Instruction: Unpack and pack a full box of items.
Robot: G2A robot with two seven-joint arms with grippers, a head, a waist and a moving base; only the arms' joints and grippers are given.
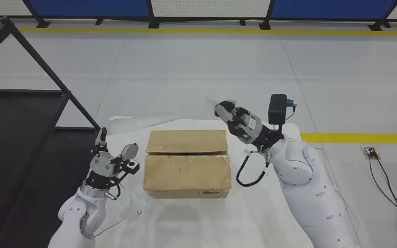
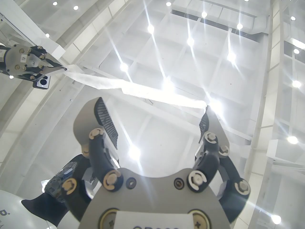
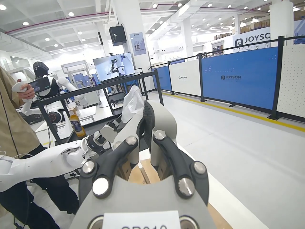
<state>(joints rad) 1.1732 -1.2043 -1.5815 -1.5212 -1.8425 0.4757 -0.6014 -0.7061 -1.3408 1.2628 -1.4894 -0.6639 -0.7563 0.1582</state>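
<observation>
Top view of a white table with a closed cardboard box at the centre of the frame. Right of centre, just above the box, the right gripper is clamped on one end of a long clear plastic film, which stretches leftwards across the frame. At lower left, the left gripper points upward, spread wide and holding nothing. To handle the film well, the left gripper should probably pinch the loose far end before the right gripper lets go, keeping it taut and off the box

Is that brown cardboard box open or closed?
Closed: the brown cardboard box has both top flaps folded flat, meeting at a seam.
</observation>
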